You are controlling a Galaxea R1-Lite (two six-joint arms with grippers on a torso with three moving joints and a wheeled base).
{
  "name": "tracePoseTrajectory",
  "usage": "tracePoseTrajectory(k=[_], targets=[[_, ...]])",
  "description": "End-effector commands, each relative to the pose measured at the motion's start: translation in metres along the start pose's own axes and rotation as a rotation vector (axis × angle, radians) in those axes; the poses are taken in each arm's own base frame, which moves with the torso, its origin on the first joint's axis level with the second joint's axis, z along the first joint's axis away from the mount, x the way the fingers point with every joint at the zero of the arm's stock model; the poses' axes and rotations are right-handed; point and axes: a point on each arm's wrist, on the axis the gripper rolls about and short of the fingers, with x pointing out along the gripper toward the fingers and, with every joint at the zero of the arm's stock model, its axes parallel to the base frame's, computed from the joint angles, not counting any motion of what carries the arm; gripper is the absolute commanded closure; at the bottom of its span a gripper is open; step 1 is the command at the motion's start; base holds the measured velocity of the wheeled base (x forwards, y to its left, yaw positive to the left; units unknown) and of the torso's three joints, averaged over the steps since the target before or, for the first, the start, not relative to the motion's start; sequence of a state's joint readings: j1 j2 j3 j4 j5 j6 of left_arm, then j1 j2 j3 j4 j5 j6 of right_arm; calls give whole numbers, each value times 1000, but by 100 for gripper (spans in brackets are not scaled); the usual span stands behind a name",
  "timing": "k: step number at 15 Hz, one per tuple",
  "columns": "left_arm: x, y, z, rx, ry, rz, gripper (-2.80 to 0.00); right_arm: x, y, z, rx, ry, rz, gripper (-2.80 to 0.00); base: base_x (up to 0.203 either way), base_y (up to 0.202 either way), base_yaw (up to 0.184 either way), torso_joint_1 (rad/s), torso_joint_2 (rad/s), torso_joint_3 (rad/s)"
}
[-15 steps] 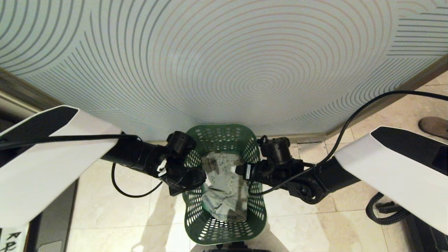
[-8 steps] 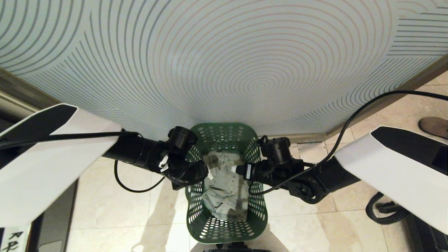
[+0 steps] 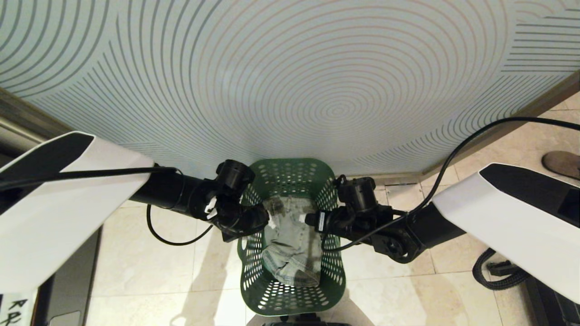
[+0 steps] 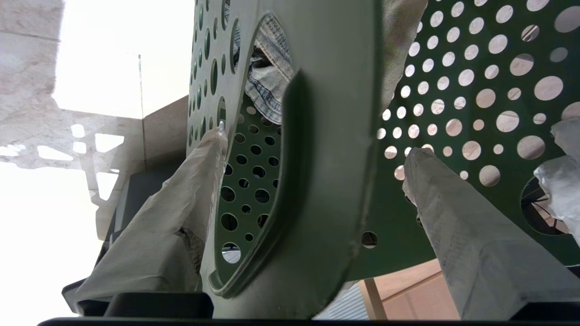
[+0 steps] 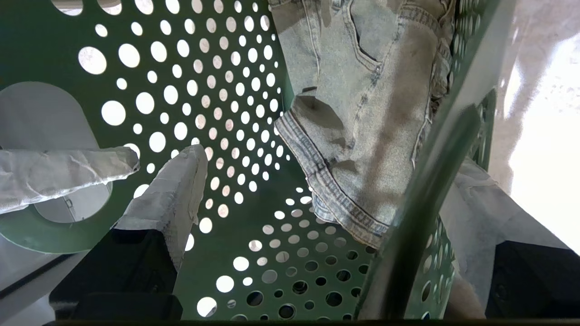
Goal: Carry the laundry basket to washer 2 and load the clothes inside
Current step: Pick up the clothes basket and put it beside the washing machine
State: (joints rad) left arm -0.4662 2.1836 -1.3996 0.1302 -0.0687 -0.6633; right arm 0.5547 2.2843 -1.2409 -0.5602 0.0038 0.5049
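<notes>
The dark green laundry basket (image 3: 290, 299) stands on the tiled floor between my two arms, close to a patterned wall. The clothes (image 3: 292, 246), pale folded denim, lie inside it and show in the right wrist view as clothes (image 5: 362, 113). My left gripper (image 3: 260, 222) straddles the basket's left wall (image 4: 326, 136), open, one finger outside and one inside. My right gripper (image 3: 313, 219) straddles the right wall (image 5: 421, 213) the same way, open, its inner finger (image 5: 176, 190) well off the wall. Washer 2 is out of view.
A pale wall panel (image 3: 290, 81) with curved lines rises right behind the basket. A black cable (image 3: 476, 131) loops over the right arm. A coiled black hose (image 3: 494, 271) lies on the floor at right, a brown object (image 3: 562, 163) at the right edge, and a dark unit (image 3: 68, 280) at left.
My left arm and gripper have edged slightly up the head view, and the basket has shifted a little with them. The right arm has kept still.
</notes>
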Motion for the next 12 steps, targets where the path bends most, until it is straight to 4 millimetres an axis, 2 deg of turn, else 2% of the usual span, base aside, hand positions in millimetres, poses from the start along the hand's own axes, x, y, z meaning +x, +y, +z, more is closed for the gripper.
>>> tracePoseTrajectory(k=[1, 7, 12], targets=[[-4, -1, 2, -4, -9, -6, -280, 1, 1, 1, 3, -6, 5, -280, 0, 0, 0, 0, 0, 0], [-12, -5, 7, -8, 14, 13, -280, 1, 1, 1, 3, -5, 4, -280, 0, 0, 0, 0, 0, 0], [-7, 0, 1, -15, 69, 52, -280, 1, 1, 1, 3, -5, 4, -280, 0, 0, 0, 0, 0, 0]])
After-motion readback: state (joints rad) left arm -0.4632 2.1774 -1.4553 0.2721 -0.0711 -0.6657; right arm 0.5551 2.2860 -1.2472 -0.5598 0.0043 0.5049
